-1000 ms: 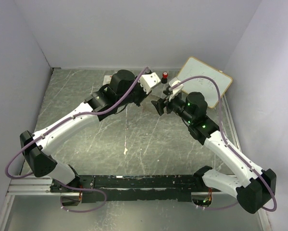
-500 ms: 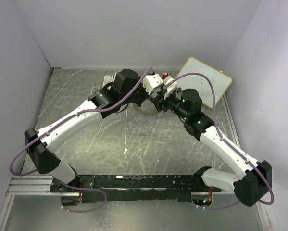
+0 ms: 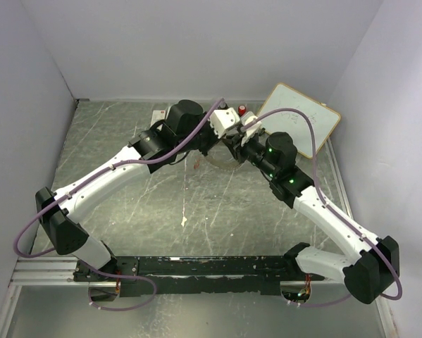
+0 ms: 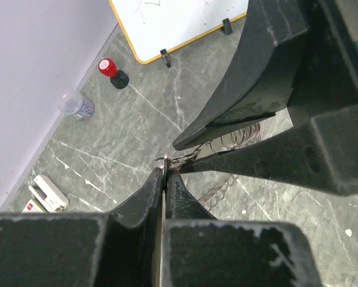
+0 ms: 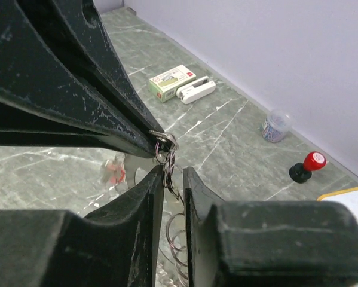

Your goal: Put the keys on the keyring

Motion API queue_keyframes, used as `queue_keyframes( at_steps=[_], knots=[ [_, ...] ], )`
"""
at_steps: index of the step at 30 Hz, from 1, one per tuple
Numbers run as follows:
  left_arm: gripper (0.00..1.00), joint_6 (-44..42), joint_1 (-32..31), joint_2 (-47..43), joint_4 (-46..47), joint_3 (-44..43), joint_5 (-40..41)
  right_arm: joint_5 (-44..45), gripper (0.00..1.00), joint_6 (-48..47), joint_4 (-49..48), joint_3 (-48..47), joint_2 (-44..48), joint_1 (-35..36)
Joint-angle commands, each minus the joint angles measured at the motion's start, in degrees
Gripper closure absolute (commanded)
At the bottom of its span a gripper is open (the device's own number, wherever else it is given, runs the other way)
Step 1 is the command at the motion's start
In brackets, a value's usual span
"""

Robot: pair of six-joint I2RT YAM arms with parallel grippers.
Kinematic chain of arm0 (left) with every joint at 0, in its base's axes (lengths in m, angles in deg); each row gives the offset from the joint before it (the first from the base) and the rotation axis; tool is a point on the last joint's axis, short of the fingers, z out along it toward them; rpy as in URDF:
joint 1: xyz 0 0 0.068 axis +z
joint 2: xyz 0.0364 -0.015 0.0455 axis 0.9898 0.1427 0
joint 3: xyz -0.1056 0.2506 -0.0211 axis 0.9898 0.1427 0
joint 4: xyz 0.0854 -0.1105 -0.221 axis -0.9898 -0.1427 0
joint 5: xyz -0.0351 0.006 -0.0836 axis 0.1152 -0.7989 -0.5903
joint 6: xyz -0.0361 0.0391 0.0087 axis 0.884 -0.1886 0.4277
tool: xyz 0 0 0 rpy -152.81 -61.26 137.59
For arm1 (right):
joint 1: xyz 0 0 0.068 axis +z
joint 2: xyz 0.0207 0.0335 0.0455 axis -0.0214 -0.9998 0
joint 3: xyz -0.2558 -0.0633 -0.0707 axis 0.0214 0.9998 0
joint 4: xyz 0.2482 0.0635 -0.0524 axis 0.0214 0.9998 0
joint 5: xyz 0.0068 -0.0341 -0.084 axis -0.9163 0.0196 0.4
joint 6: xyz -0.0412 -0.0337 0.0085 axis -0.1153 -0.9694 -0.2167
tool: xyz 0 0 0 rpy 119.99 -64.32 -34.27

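Left fingers pinch the wiry keyring as right fingers close around it; contents of the clear jar look blurred.

No legible text; whiteboard scribbles too faint, small box label unreadable.

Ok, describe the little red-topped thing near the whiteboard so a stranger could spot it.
Find the wood-framed whiteboard at the far right of the table. Just left of it stands a small black cylinder. Its red cap sets it apart from the clear jar nearby.

High overview; close, opposed wrist views
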Motion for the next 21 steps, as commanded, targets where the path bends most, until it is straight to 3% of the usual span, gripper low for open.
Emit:
queue_keyframes(
  at_steps=[1,2,6,11,15,21],
  knots=[
    [0.93,0.08,-0.06,0.23,0.7,-2.28,-1.53,0.67,0.93,0.38,-5.17,0.58,1.76,0.01],
    [0.93,0.04,-0.07,0.21,0.67,-2.36,-1.53,0.82,1.0,0.47,-5.11,0.48,1.62,0.0],
    [0.93,0.21,-0.07,0.34,0.49,-2.3,-1.06,1.69,1.0,1.21,-9.2,2.69,3.51,0.06],
    [0.93,-0.55,0.11,1.79,-1.83,-1.05,2.37,14.56,1.0,8.16,-31.69,17.44,14.32,-0.1],
    [0.93,-1.58,0.57,4.28,-5.81,-0.24,-9.9,24.62,1.0,12.63,-46.79,25.86,18.83,-0.2],
    [0.93,1.13,0.68,1.18,-1.76,5.1,-8.84,32.36,1.0,14.73,-63.39,31.56,20.41,-0.38]
  ],
)
